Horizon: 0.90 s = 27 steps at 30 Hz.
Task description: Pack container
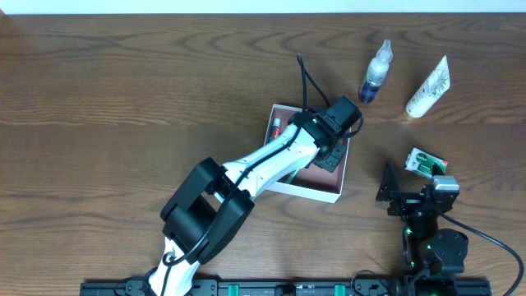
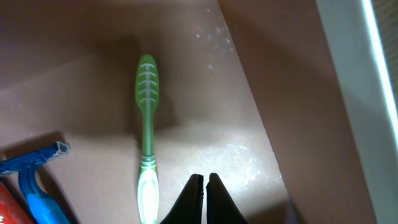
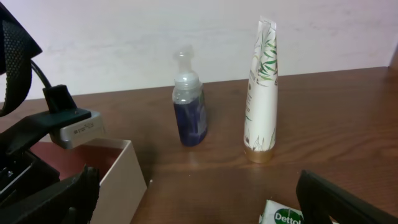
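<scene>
1. Your left jaws were pressed shut on nothing, reaching down inside the container point(image 1: 306, 191), with their tips low over its pinkish-brown floor.
2. A green toothbrush point(image 2: 147, 118) lay on that floor just left of the tips. Its long axis ran straight away from the wrist camera, with the ridged end farthest off. A blue razor point(image 2: 31, 179) lay further left, apart from the toothbrush.
3. The container sat mid-desk point(image 1: 99, 99) under your left arm, and it lay to the left of your right jaws.
4. Your right jaws stood wide and empty, well above the desk and near the container's right-hand wall.
5. The green-and-white packet point(image 1: 426, 162) lay flat just ahead of the right jaws, showing between the two fingers in the right wrist view. Its long axis slanted across their line. Your right arm was clearly the nearer one, so I judged that pick to be its job, and it would likely call for a wrist turn to square up.
6. The blue bottle point(image 3: 189, 109) and the white tube point(image 3: 261, 93) stood upright side by side further back, well apart from the container.
</scene>
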Motion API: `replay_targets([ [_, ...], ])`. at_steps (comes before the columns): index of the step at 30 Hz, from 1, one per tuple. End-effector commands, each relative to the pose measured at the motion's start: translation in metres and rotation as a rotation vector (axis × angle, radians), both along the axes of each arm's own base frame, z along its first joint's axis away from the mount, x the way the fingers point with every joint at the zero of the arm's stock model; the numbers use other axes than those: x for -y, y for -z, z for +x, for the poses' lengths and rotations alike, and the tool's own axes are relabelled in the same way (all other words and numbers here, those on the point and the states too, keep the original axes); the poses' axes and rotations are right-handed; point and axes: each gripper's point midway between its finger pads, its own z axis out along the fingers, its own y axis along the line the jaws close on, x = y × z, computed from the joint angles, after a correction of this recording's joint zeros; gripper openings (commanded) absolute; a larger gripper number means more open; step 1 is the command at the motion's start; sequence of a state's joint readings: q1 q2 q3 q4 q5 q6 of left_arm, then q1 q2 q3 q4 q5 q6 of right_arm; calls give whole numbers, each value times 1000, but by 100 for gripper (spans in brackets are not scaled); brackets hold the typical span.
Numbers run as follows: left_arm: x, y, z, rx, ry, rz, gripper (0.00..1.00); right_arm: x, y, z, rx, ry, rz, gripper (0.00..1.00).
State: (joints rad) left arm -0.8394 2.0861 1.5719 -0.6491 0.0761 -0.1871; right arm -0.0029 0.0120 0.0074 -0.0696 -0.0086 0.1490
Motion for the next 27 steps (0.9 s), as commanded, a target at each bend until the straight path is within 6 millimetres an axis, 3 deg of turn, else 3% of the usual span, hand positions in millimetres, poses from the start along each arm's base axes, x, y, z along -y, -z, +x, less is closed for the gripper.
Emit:
replay_targets([
  [1, -10, 13, 4, -5, -32, 35, 6, 1, 0, 0, 0, 2, -8, 99],
  [9, -28, 7, 24, -1, -91, 28, 6, 1, 0, 0, 0, 1, -8, 99],
  [16, -37, -29, 46, 53, -135, -31, 6, 1, 0, 0, 0, 1, -8, 99],
  [27, -23, -28, 28, -14, -87, -79, 6, 1, 0, 0, 0, 1, -8, 99],
])
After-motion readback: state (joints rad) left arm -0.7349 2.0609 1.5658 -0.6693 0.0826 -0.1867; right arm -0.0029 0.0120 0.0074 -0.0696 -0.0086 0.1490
